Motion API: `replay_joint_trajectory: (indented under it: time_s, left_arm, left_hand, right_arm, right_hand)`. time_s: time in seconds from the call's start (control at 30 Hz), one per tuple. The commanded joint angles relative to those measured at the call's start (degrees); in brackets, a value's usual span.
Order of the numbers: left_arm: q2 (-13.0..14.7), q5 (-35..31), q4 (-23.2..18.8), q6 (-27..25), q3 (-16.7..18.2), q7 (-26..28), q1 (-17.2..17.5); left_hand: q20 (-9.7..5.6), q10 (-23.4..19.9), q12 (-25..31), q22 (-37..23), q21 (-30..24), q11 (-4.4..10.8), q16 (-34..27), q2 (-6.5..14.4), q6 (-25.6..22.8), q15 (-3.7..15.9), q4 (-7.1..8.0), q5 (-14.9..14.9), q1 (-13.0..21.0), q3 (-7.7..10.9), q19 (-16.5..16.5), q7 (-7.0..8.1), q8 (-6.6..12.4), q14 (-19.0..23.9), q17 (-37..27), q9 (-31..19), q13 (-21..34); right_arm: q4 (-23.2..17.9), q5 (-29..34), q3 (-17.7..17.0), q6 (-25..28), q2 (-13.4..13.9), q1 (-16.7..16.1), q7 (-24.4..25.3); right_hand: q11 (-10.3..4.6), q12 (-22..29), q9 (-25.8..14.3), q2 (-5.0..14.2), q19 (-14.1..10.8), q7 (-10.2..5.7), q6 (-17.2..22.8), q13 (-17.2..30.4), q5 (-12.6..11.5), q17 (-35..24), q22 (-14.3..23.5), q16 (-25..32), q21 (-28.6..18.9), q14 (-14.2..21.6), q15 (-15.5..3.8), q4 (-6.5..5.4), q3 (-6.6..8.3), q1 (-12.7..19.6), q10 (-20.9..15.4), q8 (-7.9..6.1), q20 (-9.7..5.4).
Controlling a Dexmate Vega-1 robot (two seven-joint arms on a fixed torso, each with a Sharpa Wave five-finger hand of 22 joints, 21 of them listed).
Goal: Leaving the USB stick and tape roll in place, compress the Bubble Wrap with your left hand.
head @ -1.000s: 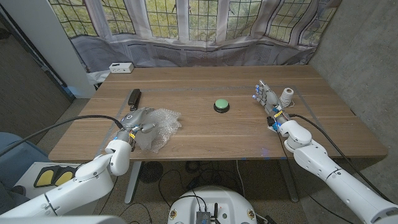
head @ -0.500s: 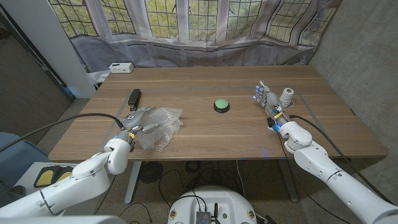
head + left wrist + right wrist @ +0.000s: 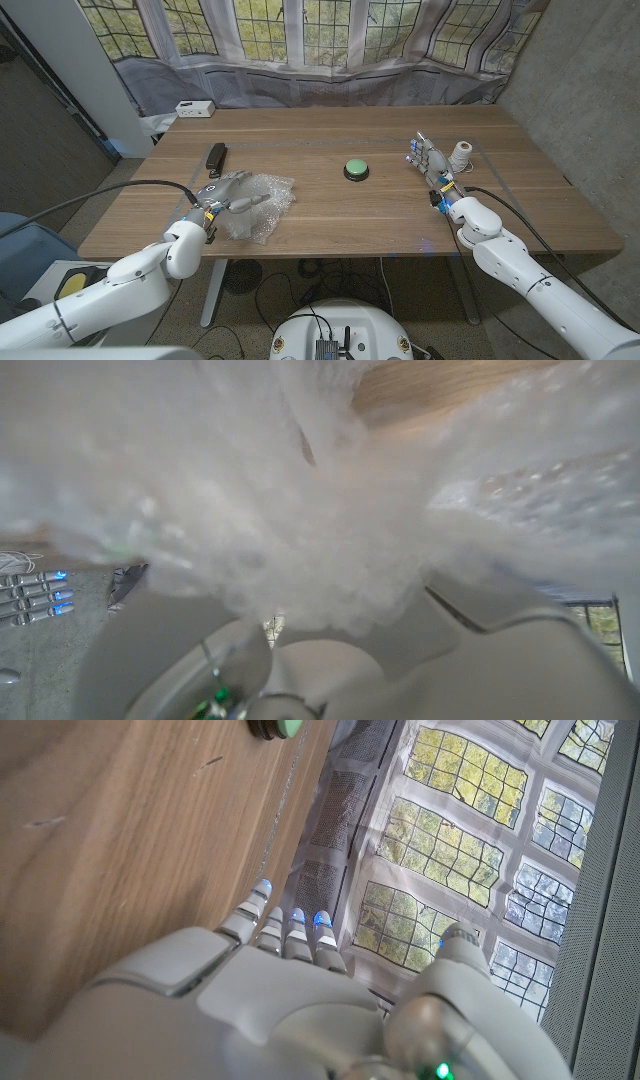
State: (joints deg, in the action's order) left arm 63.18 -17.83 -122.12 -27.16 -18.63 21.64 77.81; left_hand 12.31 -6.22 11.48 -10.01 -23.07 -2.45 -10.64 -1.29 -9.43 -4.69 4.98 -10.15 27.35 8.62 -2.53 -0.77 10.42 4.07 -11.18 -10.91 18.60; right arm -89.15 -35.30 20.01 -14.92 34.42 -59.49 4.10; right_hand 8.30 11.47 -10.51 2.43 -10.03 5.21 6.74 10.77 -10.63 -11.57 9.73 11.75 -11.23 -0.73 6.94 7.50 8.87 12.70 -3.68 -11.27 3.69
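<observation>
Left hand (image 3: 222, 193) fingers releasing Bubble Wrap (image 3: 262, 203); right hand (image 3: 430, 158) fingers spread; no legible writing

I see the clear, crumpled Bubble Wrap (image 3: 258, 203) bunched on the counter's (image 3: 330, 215) left front, under my left hand (image 3: 222, 192).

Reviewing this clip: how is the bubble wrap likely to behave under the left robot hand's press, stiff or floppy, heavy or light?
The bubble wrap looks crumpled and translucent, so it is probably floppy and will give rather than resist. It seems thin and airy, so likely light and apt to slide on the smooth table. In the left wrist view it bunches around the left robot hand, so it probably springs back partly.
</observation>
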Motion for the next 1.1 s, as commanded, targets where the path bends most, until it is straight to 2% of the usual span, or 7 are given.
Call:
replay_joint_trajectory:
  time_s: [0.03,0.63,1.1]
  left_arm:
    - [-0.1,4.0,0.5,6.2,4.4,2.8,3.3]
    - [-3.6,9.1,3.1,16.3,9.3,2.6,4.8]
    - [-7.6,12.6,5.3,22.7,10.7,1.0,3.8]
  left_hand:
    - [0.00,-0.4,0.4,-0.3,0.2,-0.55,-0.5,0.0,-0.1,-0.34,0.24,-0.5,-0.9,-0.43,0.3,-0.32,0.29,-0.2,0.0,0.0,0.0]
    - [-0.21,-2.5,1.2,-0.3,0.7,-0.94,-1.2,0.0,-0.4,-0.24,1.19,-0.8,-3.3,-1.35,-0.6,-0.37,0.48,1.6,0.1,0.1,-0.7]
    - [-0.54,-3.3,1.4,-0.3,0.9,-0.90,-1.5,0.2,1.0,-0.21,1.30,-1.0,-3.9,-1.59,-1.8,-1.12,0.08,3.1,0.2,0.2,-1.3]
  right_arm:
    - [-0.7,-0.3,-0.3,0.1,0.2,-0.7,0.4]
    - [-0.6,0.0,-0.4,-0.9,0.2,-1.3,0.2]
    - [-0.3,-0.4,-0.9,-2.0,-0.1,-1.9,0.3]
  right_hand:
    - [0.09,-0.1,-0.2,0.12,-0.3,-0.13,0.4,0.3,0.0,-0.3,0.3,0.0,-0.1,0.1,0.34,0.05,0.46,0.4,-0.2,0.22,0.15]
    - [0.09,-0.1,-0.2,0.07,-0.4,-0.14,0.3,0.3,0.0,-0.3,0.3,0.0,-0.1,0.1,0.32,0.04,0.44,0.4,-0.2,0.25,0.13]
    - [0.06,-0.1,-0.2,0.08,-0.5,-0.12,0.3,0.3,0.0,-0.3,0.3,0.0,-0.1,0.2,0.25,0.02,0.44,0.3,-0.2,0.25,0.10]
